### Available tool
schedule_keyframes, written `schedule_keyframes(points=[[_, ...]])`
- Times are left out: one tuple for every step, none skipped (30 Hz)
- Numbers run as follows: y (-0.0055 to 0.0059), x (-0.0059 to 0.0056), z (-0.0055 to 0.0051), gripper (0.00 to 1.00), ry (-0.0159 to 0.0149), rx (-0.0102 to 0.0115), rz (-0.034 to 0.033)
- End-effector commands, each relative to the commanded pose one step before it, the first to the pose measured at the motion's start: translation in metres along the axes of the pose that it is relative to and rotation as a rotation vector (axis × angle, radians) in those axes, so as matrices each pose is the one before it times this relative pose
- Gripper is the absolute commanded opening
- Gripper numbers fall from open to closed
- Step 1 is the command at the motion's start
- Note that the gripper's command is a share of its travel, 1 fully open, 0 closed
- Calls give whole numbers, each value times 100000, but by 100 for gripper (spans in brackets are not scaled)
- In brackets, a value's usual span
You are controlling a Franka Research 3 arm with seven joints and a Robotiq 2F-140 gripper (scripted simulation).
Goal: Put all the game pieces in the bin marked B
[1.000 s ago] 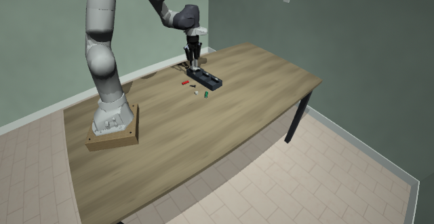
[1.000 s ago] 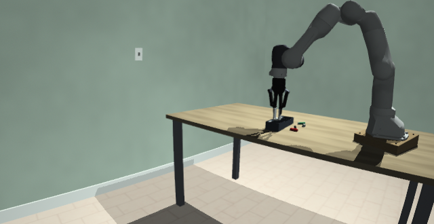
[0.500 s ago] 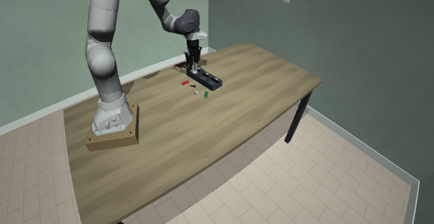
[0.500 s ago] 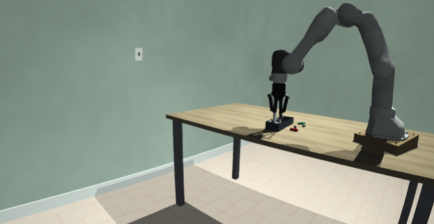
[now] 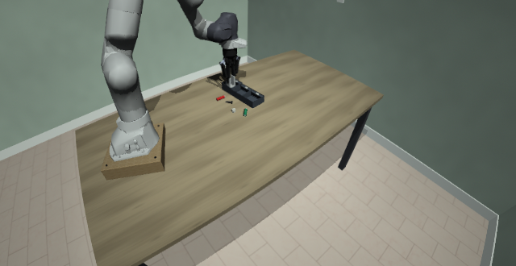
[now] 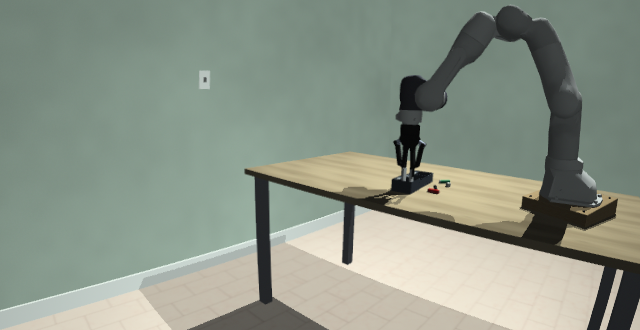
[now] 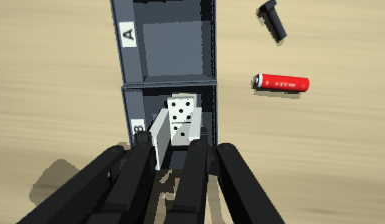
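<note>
My gripper (image 5: 231, 82) (image 6: 408, 176) (image 7: 182, 120) points down into bin B (image 7: 136, 104), at the end of the dark bin row (image 5: 253, 104) (image 6: 402, 187). It is shut on a white domino (image 7: 181, 118) with black dots, held between the pale finger pads. A second pale piece (image 7: 185, 95), probably another domino, shows as a thin edge beneath it inside bin B; the rest is hidden. A small pale thing (image 5: 233, 110) (image 6: 447, 185) lies on the table near the bins; it is too small to tell what it is.
Bin A (image 7: 173, 50) adjoins bin B and looks empty. A red battery (image 5: 220, 97) (image 6: 433, 190) (image 7: 285, 83), a black bolt (image 5: 229, 102) (image 7: 274, 22) and a green cylinder (image 5: 245, 113) (image 6: 444, 181) lie on the table beside the bin row, towards the robot base.
</note>
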State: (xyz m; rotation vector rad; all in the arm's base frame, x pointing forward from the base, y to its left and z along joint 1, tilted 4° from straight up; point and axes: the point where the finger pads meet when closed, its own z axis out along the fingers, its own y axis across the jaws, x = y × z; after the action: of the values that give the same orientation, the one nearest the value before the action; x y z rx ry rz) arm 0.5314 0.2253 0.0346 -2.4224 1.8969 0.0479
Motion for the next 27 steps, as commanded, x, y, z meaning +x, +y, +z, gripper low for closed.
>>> schedule_keyframes(points=[[-149, -7, 16, 13, 123, 347, 317], [7, 0, 0, 13, 0, 0, 0], [7, 0, 0, 13, 0, 0, 0], [7, 0, 0, 13, 0, 0, 0], [7, 0, 0, 13, 0, 0, 0], [8, 0, 0, 13, 0, 0, 0], [0, 0, 0, 19, 0, 0, 0], [0, 0, 0, 19, 0, 0, 0], [0, 0, 0, 19, 0, 0, 0], [0, 0, 0, 19, 0, 0, 0], [0, 0, 0, 19, 0, 0, 0], [0, 0, 0, 19, 0, 0, 0], [0, 0, 0, 19, 0, 0, 0], [0, 0, 0, 19, 0, 0, 0], [0, 0, 0, 19, 0, 0, 0], [0, 0, 0, 19, 0, 0, 0], [0, 0, 0, 19, 0, 0, 0], [0, 0, 0, 19, 0, 0, 0], [0, 0, 0, 19, 0, 0, 0], [0, 0, 0, 19, 0, 0, 0], [0, 0, 0, 19, 0, 0, 0], [0, 0, 0, 19, 0, 0, 0], [0, 0, 0, 19, 0, 0, 0], [0, 0, 0, 19, 0, 0, 0], [0, 0, -133, 19, 0, 0, 0], [0, 0, -133, 19, 0, 0, 0], [0, 0, -133, 19, 0, 0, 0]])
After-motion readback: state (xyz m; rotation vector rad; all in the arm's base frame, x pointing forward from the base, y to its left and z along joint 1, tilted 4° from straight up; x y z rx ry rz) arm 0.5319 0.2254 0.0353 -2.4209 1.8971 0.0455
